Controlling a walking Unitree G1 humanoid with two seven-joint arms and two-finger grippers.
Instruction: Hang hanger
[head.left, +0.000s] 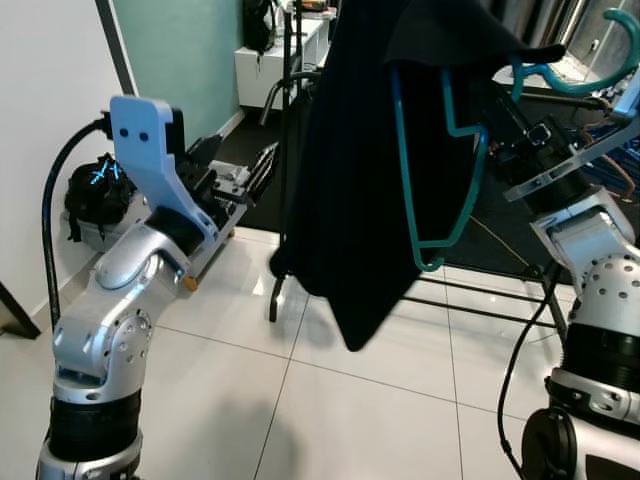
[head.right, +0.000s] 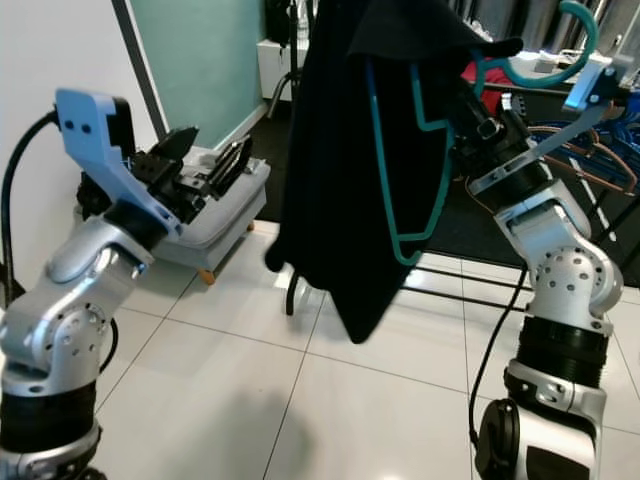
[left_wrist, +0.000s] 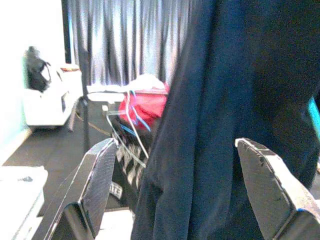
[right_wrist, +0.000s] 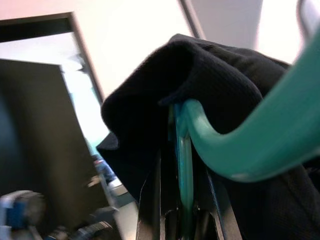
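White tiled floor (head.left: 330, 410) underfoot, teal wall (head.left: 190, 50) behind, black clothes rack (head.left: 285, 150) standing just past the tiles. Right hand (right_wrist: 182, 220) raised, clamped tight on the neck of a teal hanger (head.left: 445, 200), fingers pinched either side of the plastic. Hanger tipped well over, hook (head.left: 580, 60) pointing off to the right, black garment (head.left: 360, 180) draped from it and hanging down over the floor. Left hand (head.left: 235, 170) lifted beside the garment, wide open, holding nothing, dark cloth between its fingers in the wrist view but no contact to be made out.

Risks, as a judgement: garment sliding off the tilted hanger, cloth sitting loose on one shoulder; hook missing the rail, approach angle skewed by the tilt; hem snagging on the rack's lower bars; hanger twisting in the narrow pinch under the cloth's swing; rail itself mostly hidden behind the garment, so aim uncertain.
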